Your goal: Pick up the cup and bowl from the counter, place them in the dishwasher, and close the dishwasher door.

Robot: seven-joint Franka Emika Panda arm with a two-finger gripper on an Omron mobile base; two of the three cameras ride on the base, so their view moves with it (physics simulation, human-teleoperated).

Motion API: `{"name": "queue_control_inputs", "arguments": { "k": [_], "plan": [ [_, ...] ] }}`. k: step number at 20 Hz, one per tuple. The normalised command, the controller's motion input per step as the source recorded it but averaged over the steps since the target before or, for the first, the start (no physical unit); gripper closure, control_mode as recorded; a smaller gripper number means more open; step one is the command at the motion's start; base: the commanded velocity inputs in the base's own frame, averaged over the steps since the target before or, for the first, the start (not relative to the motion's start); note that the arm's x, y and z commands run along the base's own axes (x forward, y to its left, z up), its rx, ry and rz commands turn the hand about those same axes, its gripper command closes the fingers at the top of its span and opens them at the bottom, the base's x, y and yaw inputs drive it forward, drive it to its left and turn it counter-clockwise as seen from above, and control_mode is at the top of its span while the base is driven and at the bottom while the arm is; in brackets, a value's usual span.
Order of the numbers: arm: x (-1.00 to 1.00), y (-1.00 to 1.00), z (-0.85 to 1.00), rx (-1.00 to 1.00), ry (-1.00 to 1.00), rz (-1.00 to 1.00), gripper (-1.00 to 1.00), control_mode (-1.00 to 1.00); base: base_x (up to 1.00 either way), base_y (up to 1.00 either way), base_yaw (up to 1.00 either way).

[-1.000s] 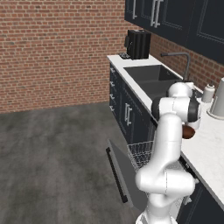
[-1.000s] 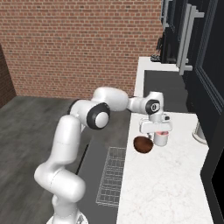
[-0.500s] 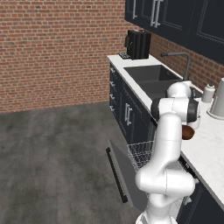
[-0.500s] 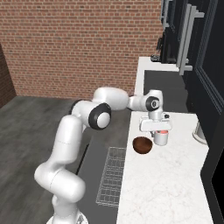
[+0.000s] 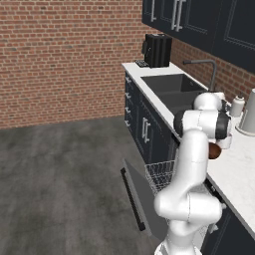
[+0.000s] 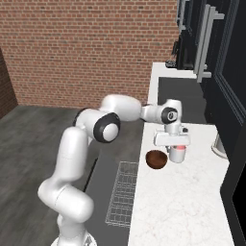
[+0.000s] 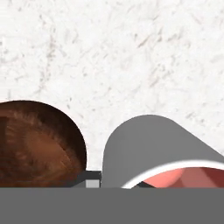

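The white-grey cup (image 6: pixel 177 153) with its white rim and pinkish-red inside stands on the white counter (image 6: pixel 182 202), directly under my hand. My gripper (image 6: pixel 175 144) points straight down and is shut on the cup's wall. In the hand view the cup (image 7: pixel 148 148) lies just ahead of the gripper (image 7: pixel 116 181), one fingertip (image 7: pixel 92 178) outside the wall. The dark reddish-brown bowl (image 6: pixel 156 159) sits on the counter close beside the cup; it is also visible from the hand (image 7: pixel 39 144) and past the arm (image 5: pixel 214 151). The dishwasher door (image 5: pixel 137 199) hangs open with the wire rack (image 5: pixel 162 174) pulled out.
A grey kettle (image 5: pixel 249 112) and a small white jar (image 5: pixel 238 105) stand on the counter behind the cup. The dark sink (image 5: pixel 174 89) with its faucet (image 5: pixel 211 72) lies further along, a black appliance (image 5: pixel 158 50) at the far end. Navy wall cabinets (image 6: pixel 211 53) hang above.
The jaws have closed from wide open onto the cup's wall. The hand has shifted slightly over the cup; the bowl and the dishwasher door have stayed put.
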Motion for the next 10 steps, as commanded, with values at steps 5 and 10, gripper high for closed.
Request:
{"name": "queue_control_inputs", "arguments": {
  "k": [5,10],
  "plan": [
    [-0.52,0.29,0.36,0.0,-0.57,0.0,1.0,-1.0,0.0,0.0,0.0],
    [-0.31,0.68,0.65,-0.02,-0.53,0.0,1.0,-1.0,0.0,0.0,0.0]
  ]
}}
